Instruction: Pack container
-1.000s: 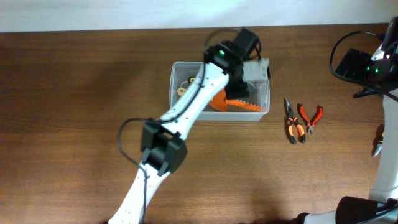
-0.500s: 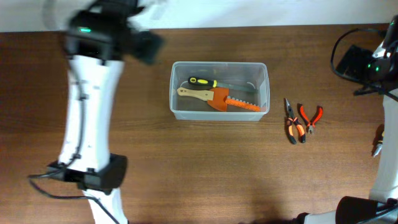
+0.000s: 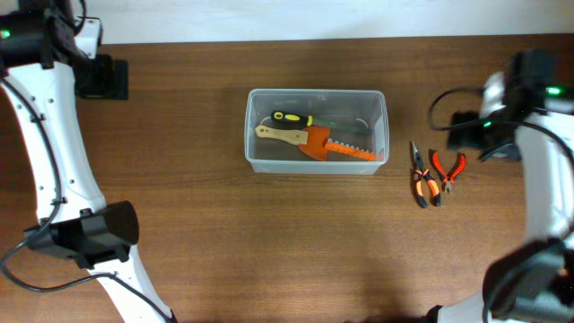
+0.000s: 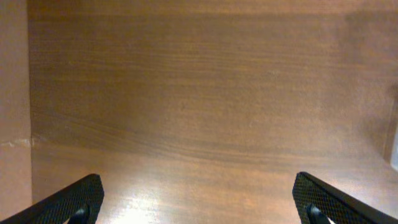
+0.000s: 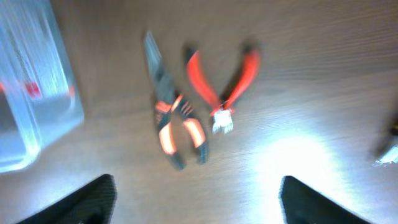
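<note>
**Clear container (image 3: 316, 91) on the wooden counter (image 3: 269, 233), with both grippers open and empty.**

The container stands near the middle of the counter, towards its far edge. It holds a yellow-and-black-handled file (image 3: 291, 117), a wooden-handled tool (image 3: 280, 135) and an orange saw (image 3: 345, 150), all lying lengthwise. To its right, apart from it, lie orange-and-black long-nose pliers (image 3: 421, 176) and, just beside them, red-handled cutters (image 3: 449, 168). The left gripper (image 4: 199, 193) hangs over the counter's far left corner, jaws spread wide and holding nothing. The right gripper (image 5: 199, 196) hovers above the two pairs of pliers, jaws apart and empty. Its view is blurred, with the container's corner at the left edge.
</note>
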Controlling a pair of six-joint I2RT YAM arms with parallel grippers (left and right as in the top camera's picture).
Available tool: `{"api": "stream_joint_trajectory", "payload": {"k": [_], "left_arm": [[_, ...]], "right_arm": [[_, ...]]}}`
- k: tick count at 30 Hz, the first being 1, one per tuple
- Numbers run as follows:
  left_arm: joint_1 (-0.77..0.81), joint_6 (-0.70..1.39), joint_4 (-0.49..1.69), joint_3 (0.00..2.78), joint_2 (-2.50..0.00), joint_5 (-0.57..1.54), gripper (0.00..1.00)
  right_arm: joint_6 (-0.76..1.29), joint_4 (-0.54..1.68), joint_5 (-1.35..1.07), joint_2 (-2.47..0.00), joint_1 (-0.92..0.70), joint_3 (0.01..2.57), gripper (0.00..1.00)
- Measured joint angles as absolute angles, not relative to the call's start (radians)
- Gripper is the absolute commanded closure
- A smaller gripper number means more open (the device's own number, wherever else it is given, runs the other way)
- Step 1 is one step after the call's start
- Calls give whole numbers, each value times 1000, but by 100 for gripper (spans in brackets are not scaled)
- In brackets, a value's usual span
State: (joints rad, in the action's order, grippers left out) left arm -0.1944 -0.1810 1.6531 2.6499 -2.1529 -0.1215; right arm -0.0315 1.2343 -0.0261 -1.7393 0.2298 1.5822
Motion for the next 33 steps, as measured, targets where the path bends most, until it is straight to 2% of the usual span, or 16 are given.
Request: {"api": "stream_joint_trajectory", "payload": {"k": [11, 17, 22, 33], "left_arm": [[-205, -178, 1638, 2650, -2153, -104, 1], [-205, -178, 1638, 2650, -2153, -104, 1], [-205, -178, 1637, 2650, -2153, -104, 1], [-205, -178, 1637, 2650, -2153, -104, 1]], "right_arm": [[-121, 1126, -23, -1881, 66, 1459, 21], [-180, 1079, 44, -1961, 69, 1452, 20], [-194, 1045, 44, -1991, 88, 1449, 18], [-199, 1005, 12, -2061, 93, 1449, 18]]}}
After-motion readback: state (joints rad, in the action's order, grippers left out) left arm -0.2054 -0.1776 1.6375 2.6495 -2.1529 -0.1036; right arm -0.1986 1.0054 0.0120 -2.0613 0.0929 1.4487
